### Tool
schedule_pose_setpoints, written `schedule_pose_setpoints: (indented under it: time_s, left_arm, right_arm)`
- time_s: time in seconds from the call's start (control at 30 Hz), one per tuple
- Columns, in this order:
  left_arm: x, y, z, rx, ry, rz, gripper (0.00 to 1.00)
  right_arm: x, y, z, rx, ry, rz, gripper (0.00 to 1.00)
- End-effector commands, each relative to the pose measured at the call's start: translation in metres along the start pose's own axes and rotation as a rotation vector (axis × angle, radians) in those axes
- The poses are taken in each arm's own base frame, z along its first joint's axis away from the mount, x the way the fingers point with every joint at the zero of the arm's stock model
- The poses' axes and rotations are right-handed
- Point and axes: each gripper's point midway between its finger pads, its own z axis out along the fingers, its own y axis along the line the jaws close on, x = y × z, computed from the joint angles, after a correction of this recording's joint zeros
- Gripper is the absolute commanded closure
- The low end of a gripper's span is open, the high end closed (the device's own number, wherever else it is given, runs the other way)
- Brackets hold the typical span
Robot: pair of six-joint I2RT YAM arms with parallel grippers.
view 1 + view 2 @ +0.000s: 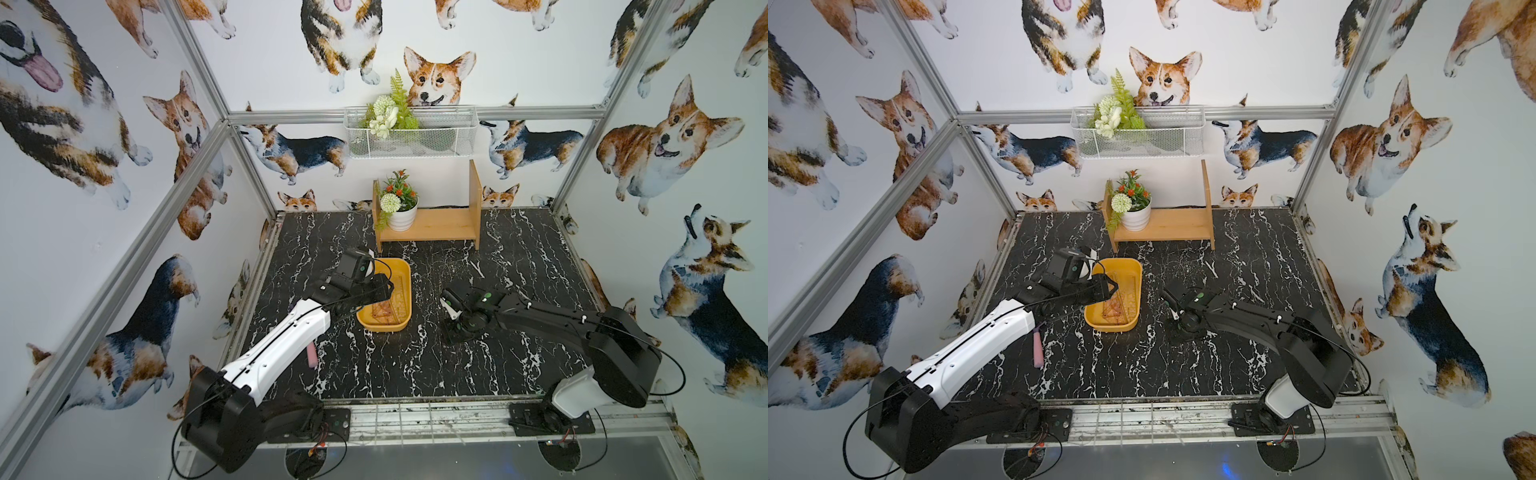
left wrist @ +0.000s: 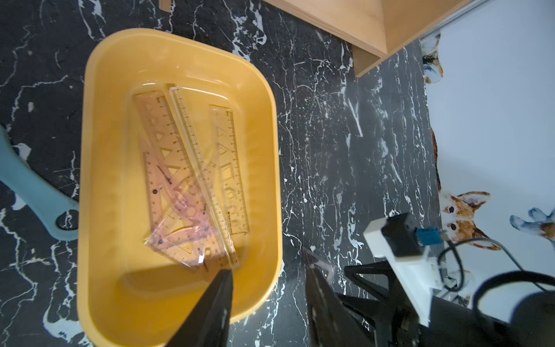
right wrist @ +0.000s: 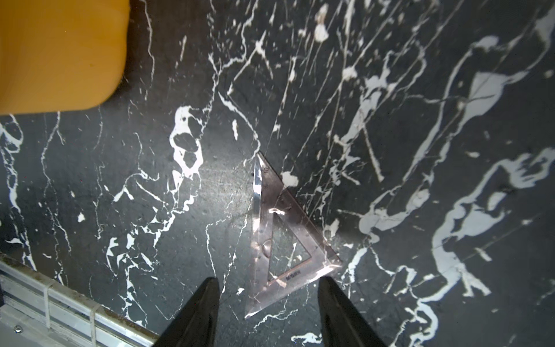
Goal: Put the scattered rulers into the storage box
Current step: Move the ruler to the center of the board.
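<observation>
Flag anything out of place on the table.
One set square lies flat on the table, outside the box, under the open right gripper. The other rulers sit crisscrossed in the box. A pink piece lies beside the left arm.

Down in the storage box (image 2: 99, 150), the rulers (image 2: 192, 144) show printed scales with tiny numerals. What looks like a "10" is just about readable on one strip; the rest is too blurred. The set square (image 3: 260, 216) carries a short printed word along one edge, unreadable.
</observation>
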Motion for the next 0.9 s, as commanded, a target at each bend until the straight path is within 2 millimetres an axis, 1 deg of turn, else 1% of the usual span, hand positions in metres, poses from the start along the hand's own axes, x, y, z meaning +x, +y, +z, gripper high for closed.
schedule_pose_setpoints:
  time_s: [0.0,0.13,0.23,0.37,0.53,0.87]
  left_arm:
    - [0.003,-0.014,-0.01,0.013,-0.013,0.021,0.54]
    - [0.017,-0.033,-0.01,0.044,0.006,0.046,0.54]
    - [0.025,-0.041,-0.008,0.051,0.025,0.061,0.54]
    - [0.027,-0.043,-0.009,0.051,0.011,0.05,0.54]
    - [0.03,-0.047,-0.008,0.064,0.003,0.034,0.54]
    - [0.027,-0.057,-0.012,0.07,-0.013,0.037,0.55]
  right_arm:
    - [0.001,0.001,0.001,0.01,-0.015,0.024,0.42]
    - [0.003,0.002,0.001,0.011,-0.019,0.026,0.42]
    - [0.006,0.002,0.001,0.003,-0.024,0.035,0.42]
    - [0.01,0.0,0.004,0.008,-0.014,0.027,0.42]
    - [0.009,0.0,0.002,0.011,-0.019,0.022,0.41]
    - [0.011,0.0,0.006,-0.011,-0.026,0.045,0.4]
